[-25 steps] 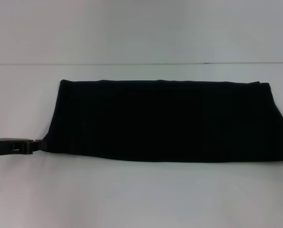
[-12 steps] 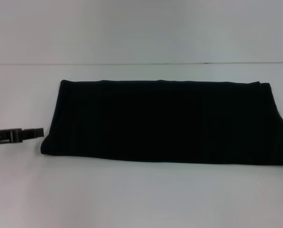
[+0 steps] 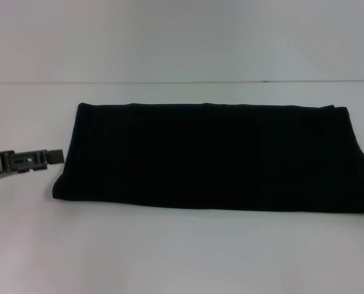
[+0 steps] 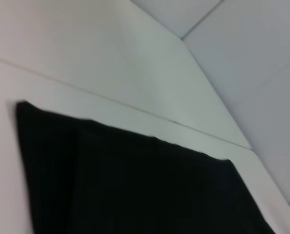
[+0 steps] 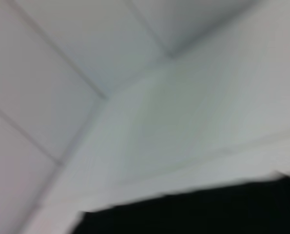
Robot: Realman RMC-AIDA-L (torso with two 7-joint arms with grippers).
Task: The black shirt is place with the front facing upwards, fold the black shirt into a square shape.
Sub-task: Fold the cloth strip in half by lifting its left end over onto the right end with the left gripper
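The black shirt (image 3: 212,156) lies flat on the white table (image 3: 182,251) as a long strip, running left-right across the middle of your head view; its right end goes off the picture's edge, so you can't see how that end sits. No lettering shows, only plain black.

Left gripper (image 3: 54,157) hangs just beside the strip's left end, near the front-left corner, not touching cloth as far as I can judge. Its fingertips are about half open, holding nothing, tho the view is poor, so check before you commit. Right gripper isn't in the head view and its fingers don't show in its wrist cam; can't tell their state.

Likely next step: fold the strip's ends across to make the square.

- Spread the left fingers wider first, then pinch the left end through all layers.
- Lift low and carry it rightward, keeping the far and near edges lined up w/ the strip underneath.
- Watch the front-left corner; it's a bit rounded and could drag.

Room: plenty of bare table in front and to the left; the back seam line is near the far edge.
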